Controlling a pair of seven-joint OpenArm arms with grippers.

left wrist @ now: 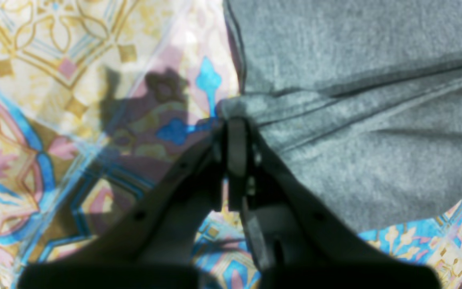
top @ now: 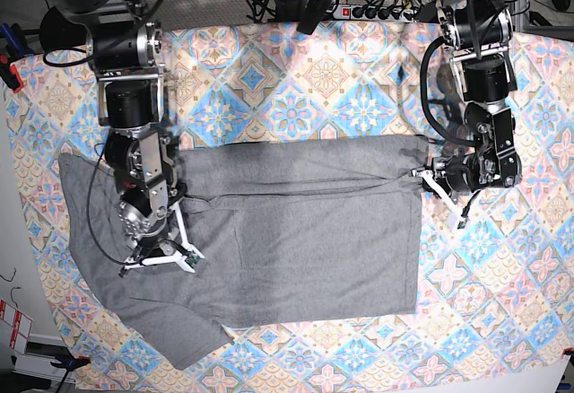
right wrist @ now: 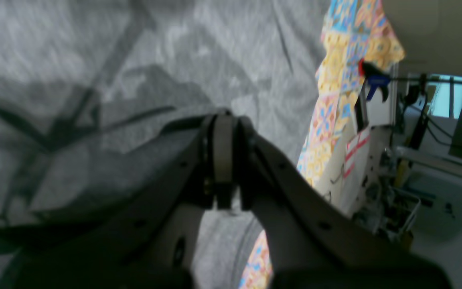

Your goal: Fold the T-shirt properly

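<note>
The grey T-shirt lies spread flat across the table, with a long crease running along its upper part. My left gripper is at the shirt's right edge. In the left wrist view it is shut on a bunched bit of the hem of the shirt, held down at the cloth. My right gripper is over the shirt's left part. In the right wrist view its jaws are closed with grey shirt fabric at the tips, and a shaded fold drapes off to the left.
The pastel tile-patterned tablecloth covers the table and also shows in the left wrist view and the right wrist view. A red-and-blue clamp holds the cloth at the table's edge. A power strip and cables lie behind the table.
</note>
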